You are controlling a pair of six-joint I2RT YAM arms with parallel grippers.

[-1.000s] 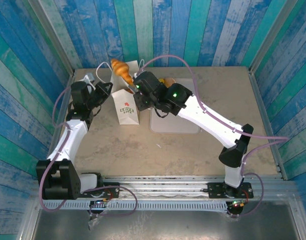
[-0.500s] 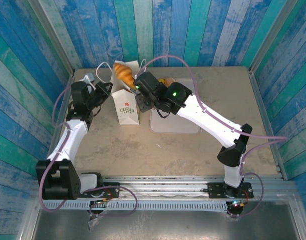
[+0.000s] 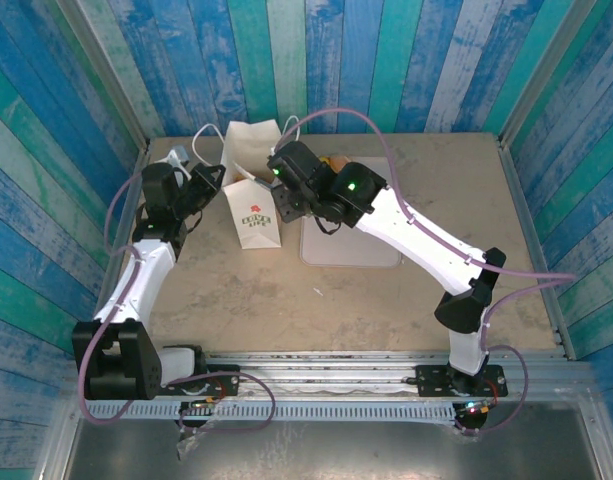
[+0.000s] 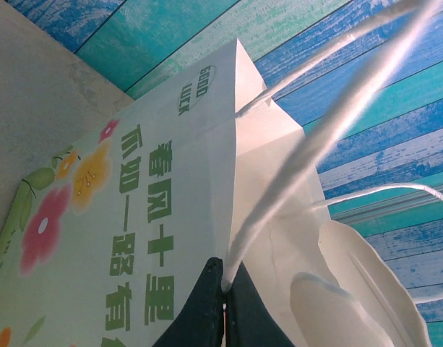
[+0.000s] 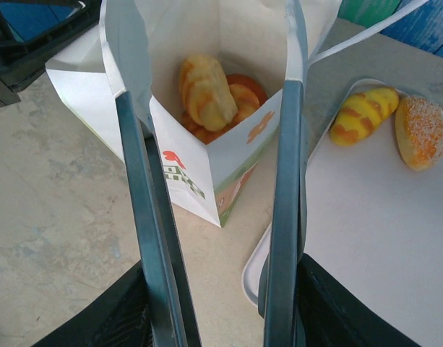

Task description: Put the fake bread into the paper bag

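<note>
Fake bread [image 5: 207,97]: several in paper bag [image 3: 254,205], two on tray [image 5: 366,238]; likely light, hard, slippery, best taken across the middle. Left fingers [image 4: 221,307] pinch cord handle [image 4: 315,152]. Right fingers [image 5: 214,303] hold spread tongs [image 5: 286,181].

Two arms, white link shells, black joint housings. Right arm [image 3: 426,245]: green LED lit near wrist, second green light further forward. Left arm [image 3: 136,280]: large black base joint. Mauve cables loop along both arms. Bases bolted to slotted aluminium rail. Left pincer [image 4: 222,307]: dark, tapered fingers.
</note>
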